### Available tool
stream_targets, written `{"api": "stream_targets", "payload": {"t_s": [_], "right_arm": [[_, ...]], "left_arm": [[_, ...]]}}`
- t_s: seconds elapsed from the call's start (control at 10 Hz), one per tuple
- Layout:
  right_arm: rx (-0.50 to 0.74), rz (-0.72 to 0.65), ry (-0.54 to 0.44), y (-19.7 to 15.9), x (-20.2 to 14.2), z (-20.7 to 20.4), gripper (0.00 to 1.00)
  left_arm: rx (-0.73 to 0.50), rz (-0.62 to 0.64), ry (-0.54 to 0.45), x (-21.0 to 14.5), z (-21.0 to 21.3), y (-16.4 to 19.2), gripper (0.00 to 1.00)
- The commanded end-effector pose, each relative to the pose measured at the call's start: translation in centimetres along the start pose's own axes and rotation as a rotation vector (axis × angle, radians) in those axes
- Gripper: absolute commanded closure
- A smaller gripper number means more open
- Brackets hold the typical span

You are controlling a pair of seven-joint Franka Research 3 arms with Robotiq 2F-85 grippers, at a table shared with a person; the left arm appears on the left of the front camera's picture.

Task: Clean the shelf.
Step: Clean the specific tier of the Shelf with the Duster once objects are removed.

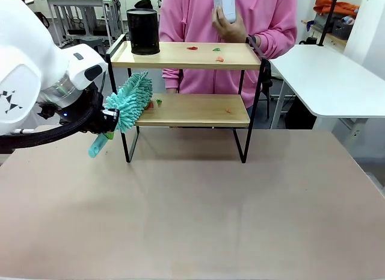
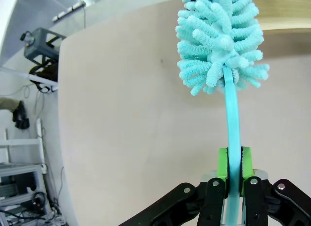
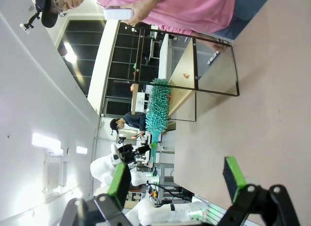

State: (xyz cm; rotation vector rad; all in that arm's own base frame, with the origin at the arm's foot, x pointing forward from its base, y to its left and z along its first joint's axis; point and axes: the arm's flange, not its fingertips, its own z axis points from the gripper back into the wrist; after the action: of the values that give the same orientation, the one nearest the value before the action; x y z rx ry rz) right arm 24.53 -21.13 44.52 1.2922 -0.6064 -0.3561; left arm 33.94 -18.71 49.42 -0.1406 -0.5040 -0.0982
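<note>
Our left claw (image 2: pixel 234 162), clamped on the teal duster (image 1: pixel 129 101), holds its head at the lower-left end of the shelf (image 1: pixel 198 111); crumbs (image 1: pixel 228 109) lie rightward. Our right claw (image 3: pixel 176 166) gapes empty.

No readable text (arm logo (image 1: pixel 11 103) only shapes).

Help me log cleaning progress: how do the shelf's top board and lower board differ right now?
The top board carries a black canister at its left end; the lower board carries no container. The teal duster in the left hand sits by the lower board's left end, below the top board. Both are light wood with small coloured scraps on them.
</note>
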Motion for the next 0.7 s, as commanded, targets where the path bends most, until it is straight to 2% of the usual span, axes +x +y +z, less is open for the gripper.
{"api": "stream_targets", "payload": {"t_s": [0.0,0.4,0.6], "right_arm": [[0.016,0.012,-0.008,0.3,0.2,-0.1,0.00],[0.016,0.012,-0.008,0.3,0.2,-0.1,0.00],[0.016,0.012,-0.008,0.3,0.2,-0.1,0.00]], "left_arm": [[-0.021,-0.018,0.037,0.9,-0.6,-1.0,0.88],[-0.033,-0.065,0.029,2.6,-1.0,-3.9,0.88],[-0.047,-0.097,0.059,3.2,-2.0,-5.9,0.88]]}}
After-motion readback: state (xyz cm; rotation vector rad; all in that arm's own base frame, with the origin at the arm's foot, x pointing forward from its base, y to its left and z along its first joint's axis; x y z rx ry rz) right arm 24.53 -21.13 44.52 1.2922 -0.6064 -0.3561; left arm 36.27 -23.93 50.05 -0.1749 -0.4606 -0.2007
